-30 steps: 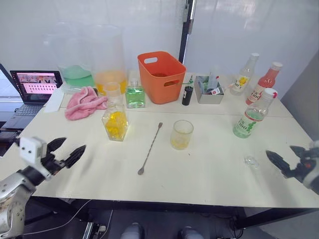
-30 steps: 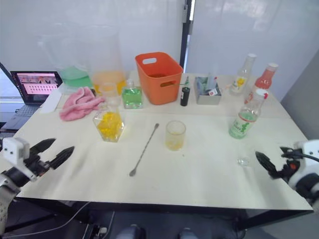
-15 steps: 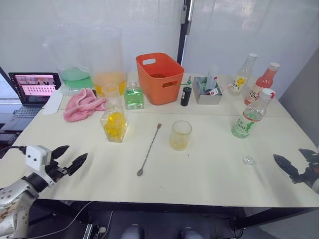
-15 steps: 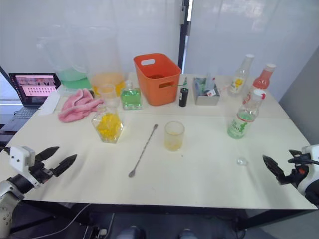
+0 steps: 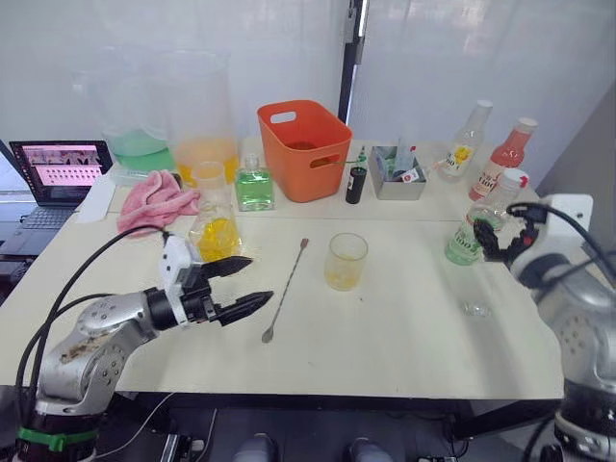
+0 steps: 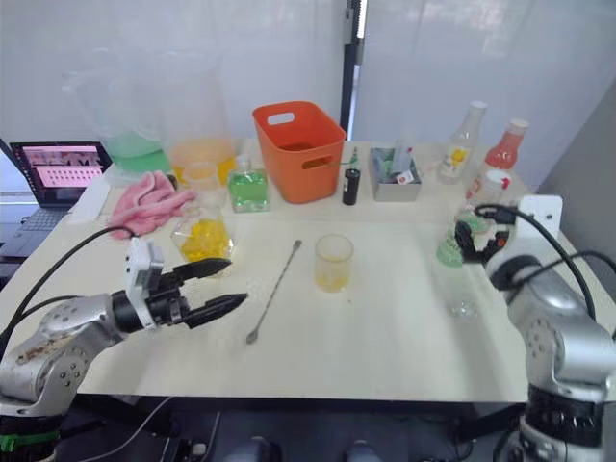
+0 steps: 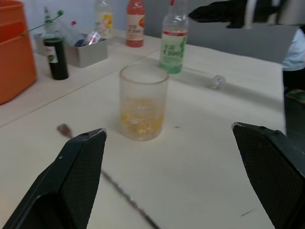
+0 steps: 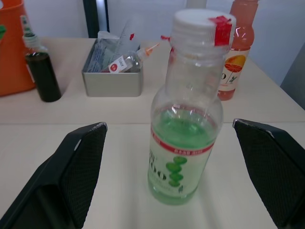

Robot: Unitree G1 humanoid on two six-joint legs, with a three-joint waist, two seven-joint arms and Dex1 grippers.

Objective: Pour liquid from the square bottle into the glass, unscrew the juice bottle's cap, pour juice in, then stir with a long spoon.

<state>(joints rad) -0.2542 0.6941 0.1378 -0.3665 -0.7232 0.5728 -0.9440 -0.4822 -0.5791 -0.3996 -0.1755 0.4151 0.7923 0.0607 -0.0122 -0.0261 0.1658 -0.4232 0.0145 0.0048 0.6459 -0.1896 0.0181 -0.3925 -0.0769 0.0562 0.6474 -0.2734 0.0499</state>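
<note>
Since the glass (image 5: pixel 346 261) already holds yellow liquid, the right gripper (image 8: pixel 170 143), fingers spread either side of the capped juice bottle (image 8: pixel 187 112), should close squarely on its body, while the left gripper (image 5: pixel 243 285) moves, open, toward the spoon (image 5: pixel 288 289).

Orange basket (image 5: pixel 304 150) at table back; pink cloth (image 5: pixel 154 201) beside laptop (image 5: pixel 58 171); metal tray (image 5: pixel 399 183).
</note>
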